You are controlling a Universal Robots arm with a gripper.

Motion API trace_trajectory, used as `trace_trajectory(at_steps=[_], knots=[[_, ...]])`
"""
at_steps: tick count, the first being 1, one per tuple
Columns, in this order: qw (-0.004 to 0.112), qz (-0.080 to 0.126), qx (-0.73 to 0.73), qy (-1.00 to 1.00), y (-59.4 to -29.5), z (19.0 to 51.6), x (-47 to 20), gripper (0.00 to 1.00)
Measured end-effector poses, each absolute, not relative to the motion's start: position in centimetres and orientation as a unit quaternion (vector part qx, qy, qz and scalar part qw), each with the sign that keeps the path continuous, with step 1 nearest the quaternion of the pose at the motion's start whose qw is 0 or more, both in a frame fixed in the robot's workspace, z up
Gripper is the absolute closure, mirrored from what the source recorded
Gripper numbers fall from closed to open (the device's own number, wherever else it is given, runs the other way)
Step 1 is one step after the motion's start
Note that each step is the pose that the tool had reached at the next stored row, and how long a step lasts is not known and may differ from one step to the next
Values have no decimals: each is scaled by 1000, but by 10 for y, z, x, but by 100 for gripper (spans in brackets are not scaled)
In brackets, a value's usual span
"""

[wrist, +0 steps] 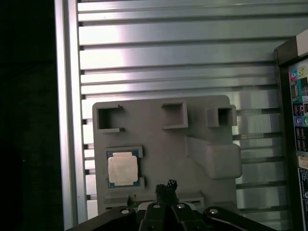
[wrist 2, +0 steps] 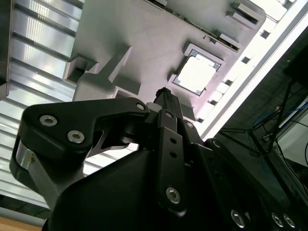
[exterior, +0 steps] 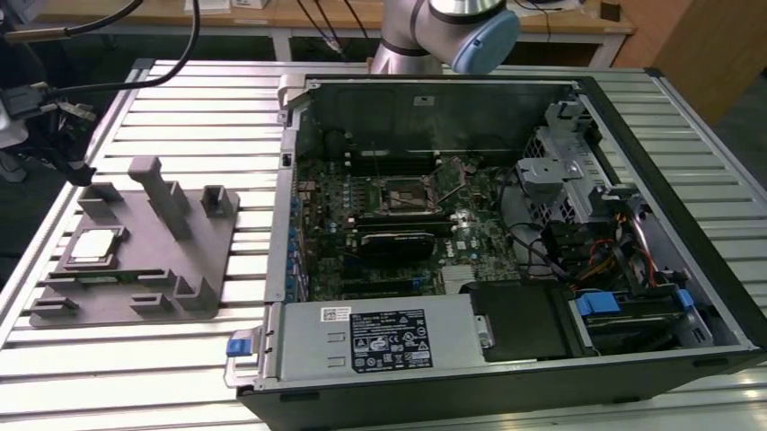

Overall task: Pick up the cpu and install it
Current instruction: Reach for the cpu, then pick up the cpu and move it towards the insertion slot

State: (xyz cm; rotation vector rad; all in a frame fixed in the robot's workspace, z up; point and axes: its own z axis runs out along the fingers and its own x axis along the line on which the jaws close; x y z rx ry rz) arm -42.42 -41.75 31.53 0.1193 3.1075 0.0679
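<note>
The pick-up is in hand but not yet made. The cpu (wrist: 122,169) lies flat in an edge recess of the grey holder block (wrist: 159,139). The pincer (wrist: 166,186) hangs above that block, beside the chip rather than over it, closed to a point and empty (so both wrist views suggest). A grasp calls for opened jaws centred on the chip. The block's raised fin (wrist: 214,156) stands near, and an open computer case (exterior: 432,112) sits beside the block on the slatted counter (wrist: 168,48).
</note>
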Motion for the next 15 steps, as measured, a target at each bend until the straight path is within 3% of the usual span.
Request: trace_trajectory(at_steps=[15], knots=[[15,22,38,999,-419,310,-426,89]])
